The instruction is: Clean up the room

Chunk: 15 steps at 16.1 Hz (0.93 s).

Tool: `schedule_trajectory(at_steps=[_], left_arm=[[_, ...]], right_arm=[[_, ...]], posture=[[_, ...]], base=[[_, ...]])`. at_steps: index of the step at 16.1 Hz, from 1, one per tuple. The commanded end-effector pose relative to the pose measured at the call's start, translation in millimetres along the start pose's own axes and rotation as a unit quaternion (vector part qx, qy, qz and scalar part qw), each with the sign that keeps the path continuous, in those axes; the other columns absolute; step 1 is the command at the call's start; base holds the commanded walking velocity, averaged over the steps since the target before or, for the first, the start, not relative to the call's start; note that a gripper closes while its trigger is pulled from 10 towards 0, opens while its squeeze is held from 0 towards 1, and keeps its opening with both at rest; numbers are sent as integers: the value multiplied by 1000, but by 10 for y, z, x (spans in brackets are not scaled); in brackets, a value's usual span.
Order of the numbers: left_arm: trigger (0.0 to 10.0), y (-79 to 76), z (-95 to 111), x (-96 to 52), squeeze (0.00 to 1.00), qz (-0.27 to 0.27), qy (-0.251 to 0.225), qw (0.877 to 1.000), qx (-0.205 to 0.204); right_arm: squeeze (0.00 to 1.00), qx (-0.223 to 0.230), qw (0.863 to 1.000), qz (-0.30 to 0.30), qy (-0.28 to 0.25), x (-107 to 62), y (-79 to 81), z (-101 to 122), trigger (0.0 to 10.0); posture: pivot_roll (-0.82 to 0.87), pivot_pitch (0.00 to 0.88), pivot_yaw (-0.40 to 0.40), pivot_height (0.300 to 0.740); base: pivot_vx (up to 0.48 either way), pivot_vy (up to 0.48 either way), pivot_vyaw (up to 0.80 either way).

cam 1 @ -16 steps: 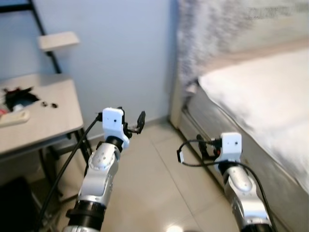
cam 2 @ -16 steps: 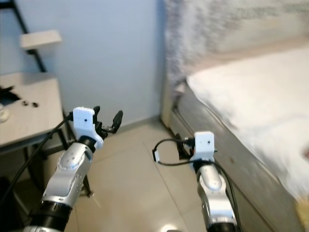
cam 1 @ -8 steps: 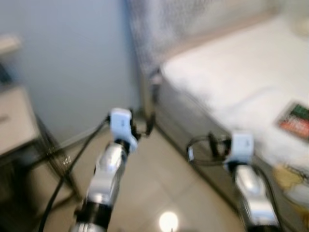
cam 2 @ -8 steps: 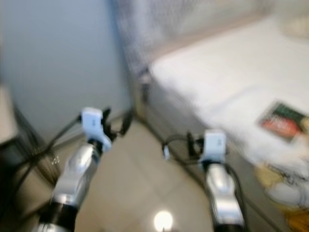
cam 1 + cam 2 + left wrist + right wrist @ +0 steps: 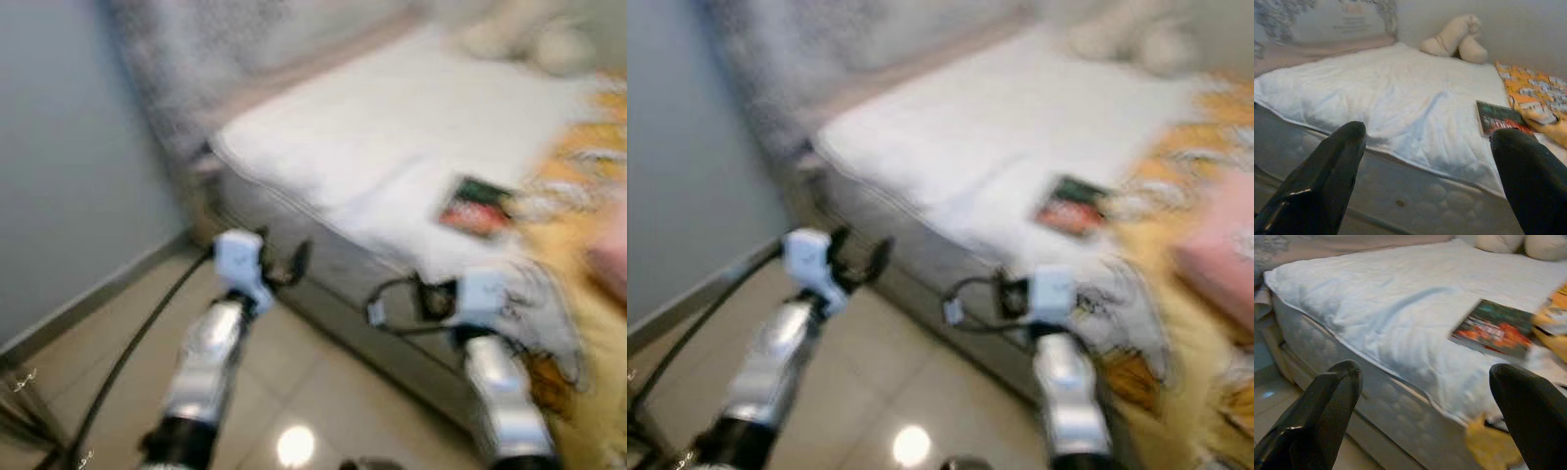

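Head views are motion-blurred. Left gripper (image 5: 284,266) is raised over the tiled floor (image 5: 108,333) just off the bed's near side, fingers (image 5: 1322,171) spread apart, nothing between them. Right gripper (image 5: 416,299) hangs close to the mattress side (image 5: 1400,416), fingers (image 5: 1322,406) also spread, holding nothing. The bed (image 5: 1376,98) carries a white quilt. A book (image 5: 1493,328) with a dark green and red cover lies flat near the quilt's near edge. Just beside it, an orange patterned blanket (image 5: 1533,93) covers the bed's right part and spills over the edge. A beige plush toy (image 5: 1454,39) sits at the far edge against the wall. Something pink (image 5: 1215,264) rests on the blanket at right; too blurred to identify.
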<state>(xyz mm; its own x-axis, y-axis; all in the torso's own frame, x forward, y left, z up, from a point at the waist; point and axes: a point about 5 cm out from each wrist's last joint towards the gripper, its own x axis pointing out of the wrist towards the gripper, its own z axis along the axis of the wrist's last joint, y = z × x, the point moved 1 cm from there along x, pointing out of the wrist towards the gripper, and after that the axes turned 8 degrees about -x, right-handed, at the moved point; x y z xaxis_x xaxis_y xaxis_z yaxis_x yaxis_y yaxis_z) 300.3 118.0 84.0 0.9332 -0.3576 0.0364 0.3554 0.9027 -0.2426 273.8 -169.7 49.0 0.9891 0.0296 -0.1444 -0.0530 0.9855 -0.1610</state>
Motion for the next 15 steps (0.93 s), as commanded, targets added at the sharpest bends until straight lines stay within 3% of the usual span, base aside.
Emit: schedule_trajectory(at_steps=[1,4,6,8,12,15], left_arm=[[10000,-58,70,46,0,-15,-18,1000,3],[10000,-87,208,90,0,-26,-51,998,16],[10000,-103,370,153,0,-25,-83,996,9],[10000,-112,436,174,0,-24,-94,995,1],[10000,-145,359,126,0,-22,-83,996,-6],[10000,-63,441,204,0,37,-87,995,25]], right_arm=[[0,-5,1000,-17,-14,35,-110,64,10000],[0,-7,994,-84,-73,56,-286,313,10000],[0,35,987,-134,-76,66,-439,372,10000],[0,33,987,-133,-83,54,-435,383,10000],[0,18,991,-112,-68,6,-330,286,10000],[0,-4,989,-83,-119,95,-234,609,10000]], posture=[[-130,0,27,740],[-135,0,37,740],[-141,0,38,740],[-141,0,41,740],[-136,0,35,740],[-140,0,32,740]], base=[[281,-386,-638],[312,-361,-642],[369,-302,-666],[388,-276,-669],[401,-204,-667],[0,0,-152]])
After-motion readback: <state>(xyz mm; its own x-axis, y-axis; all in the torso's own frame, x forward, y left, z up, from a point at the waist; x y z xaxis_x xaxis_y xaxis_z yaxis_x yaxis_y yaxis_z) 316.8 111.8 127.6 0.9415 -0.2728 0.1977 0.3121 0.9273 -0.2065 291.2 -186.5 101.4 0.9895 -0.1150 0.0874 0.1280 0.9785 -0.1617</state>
